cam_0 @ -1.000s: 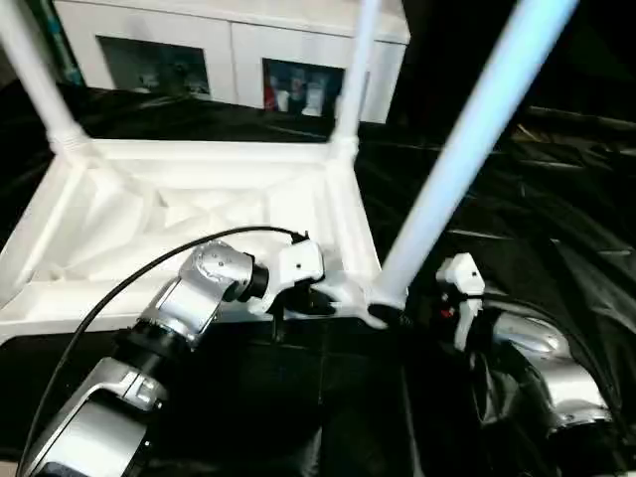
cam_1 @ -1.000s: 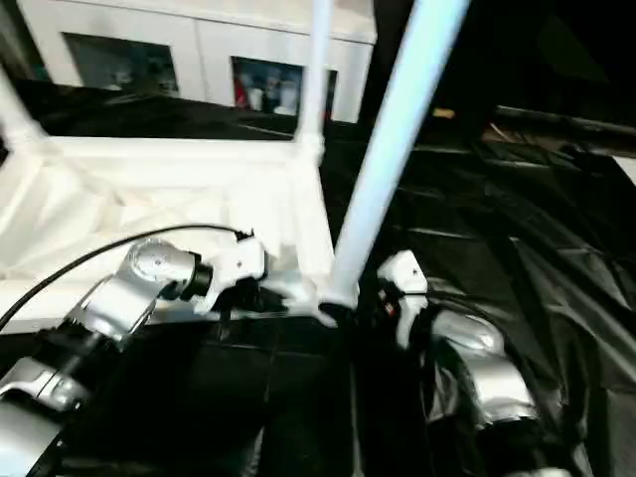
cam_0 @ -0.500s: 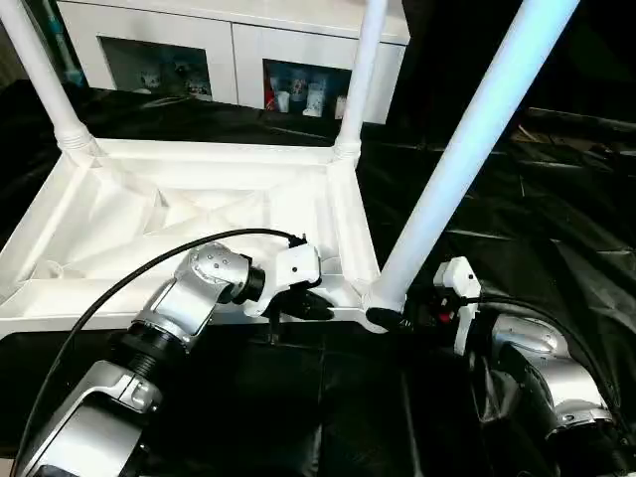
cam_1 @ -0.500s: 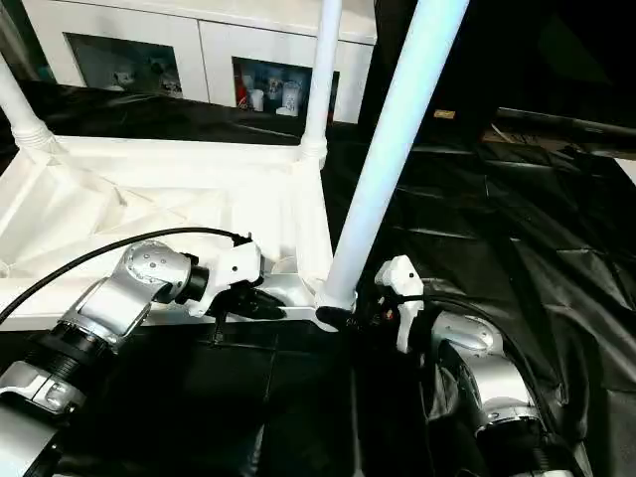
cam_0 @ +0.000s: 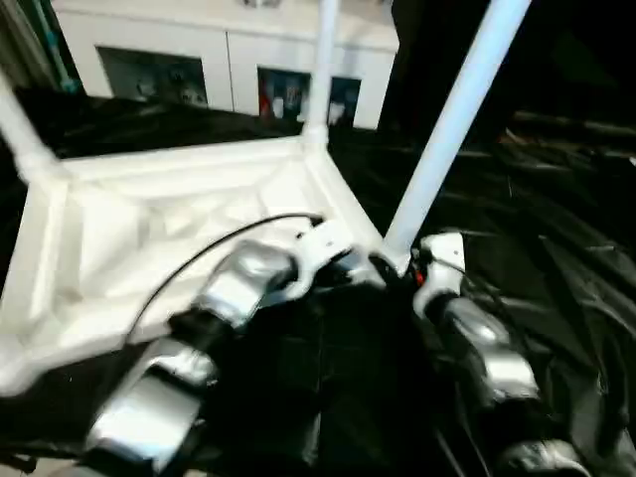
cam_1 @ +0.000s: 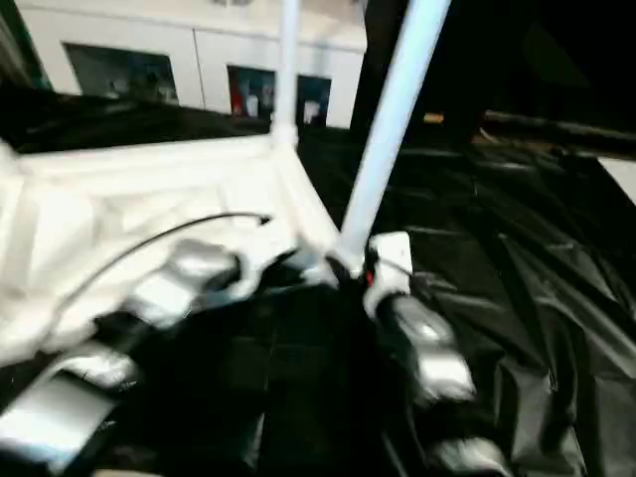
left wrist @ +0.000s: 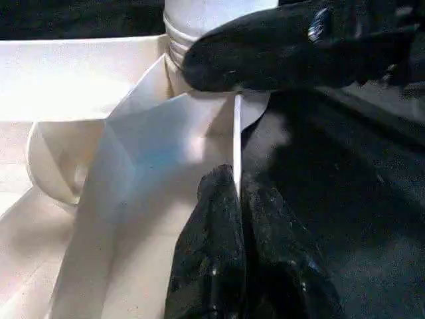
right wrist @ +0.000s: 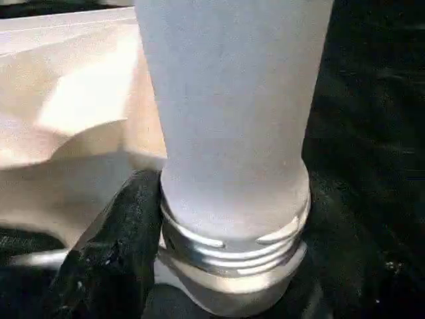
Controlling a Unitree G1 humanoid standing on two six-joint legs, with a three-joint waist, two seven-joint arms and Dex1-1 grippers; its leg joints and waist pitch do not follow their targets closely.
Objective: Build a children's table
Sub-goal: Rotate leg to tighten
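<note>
The children's table [cam_0: 149,219] lies upside down on the black cloth, its white legs standing up. My left gripper [left wrist: 238,199] is at the near right corner, shut on the thin rim wall [left wrist: 236,133] there. The near right leg [cam_0: 447,129] rises from that corner socket. My right gripper [cam_0: 393,266] is closed around this leg's threaded base [right wrist: 232,226], with one black finger [right wrist: 116,252] against the collar. The right gripper's other finger [left wrist: 285,46] curls around the leg base in the left wrist view. More legs [cam_0: 323,60] stand at the far corners.
A white cabinet with glass doors [cam_0: 229,60] stands behind the work table. Wrinkled black cloth [cam_0: 556,199] covers the surface to the right. A black cable [cam_0: 199,258] arcs from my left wrist over the table's ribbed underside.
The upturned table has turned and shifted, and both my grippers have moved with it. My right gripper's jaws have narrowed onto the leg's base. My left gripper stays shut on the rim.
</note>
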